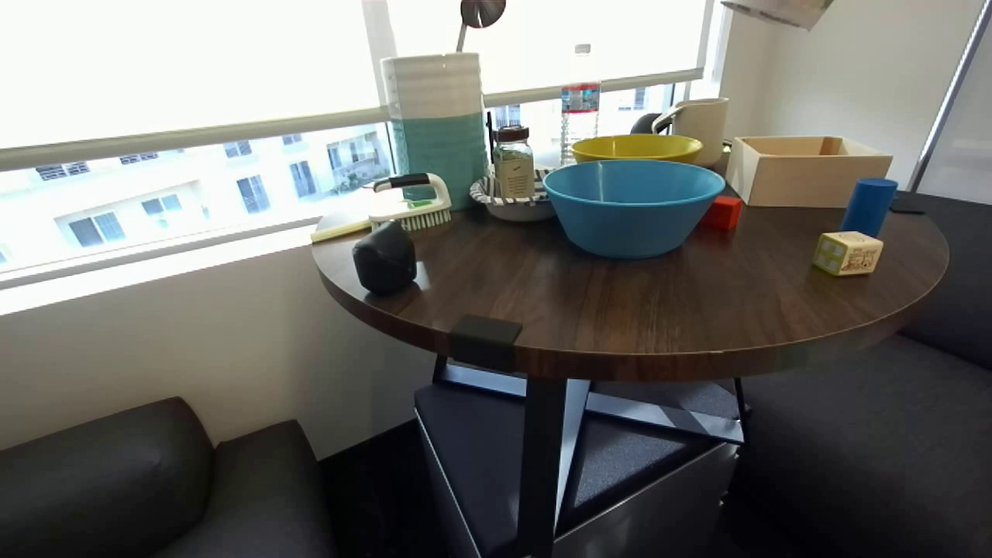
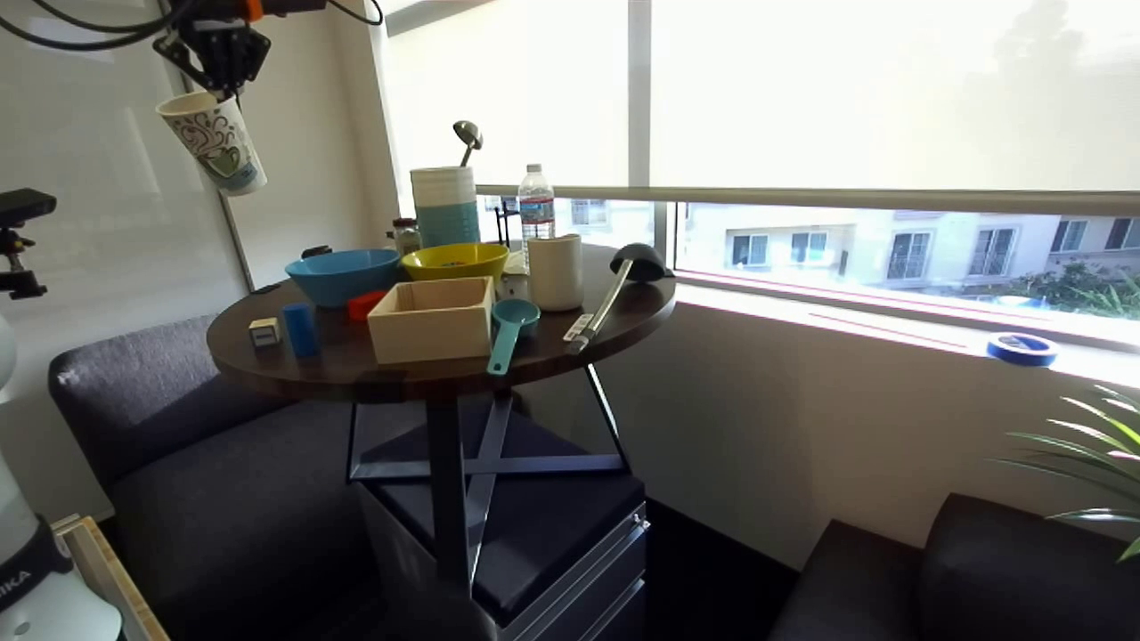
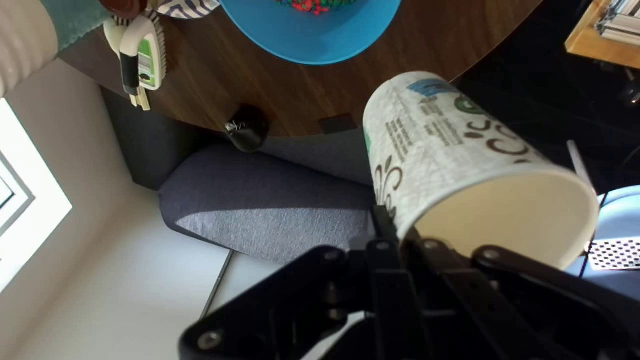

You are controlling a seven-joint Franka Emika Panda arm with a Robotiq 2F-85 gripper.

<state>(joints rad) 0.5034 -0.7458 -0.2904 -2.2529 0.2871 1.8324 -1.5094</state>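
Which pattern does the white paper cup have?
The cup has brown swirls, blue and green patches, clearest in the wrist view.

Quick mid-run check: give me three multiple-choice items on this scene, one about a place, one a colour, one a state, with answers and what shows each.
1. Where is the small red block?
A) Inside the yellow bowl
B) Between the round blue bowl and the pale wooden box
C) On the windowsill

2. What colour is the small upright cylinder beside the printed cream cube?
A) Blue
B) Green
C) Orange

3. How is the printed white paper cup held in the black gripper?
A) Straight upright
B) Upside down
C) Tilted

Answers:
1: B, since both exterior views show it lying between those two.
2: A, since its side is plainly blue in both exterior views.
3: C, since an exterior view shows its walls slanting below the gripper.
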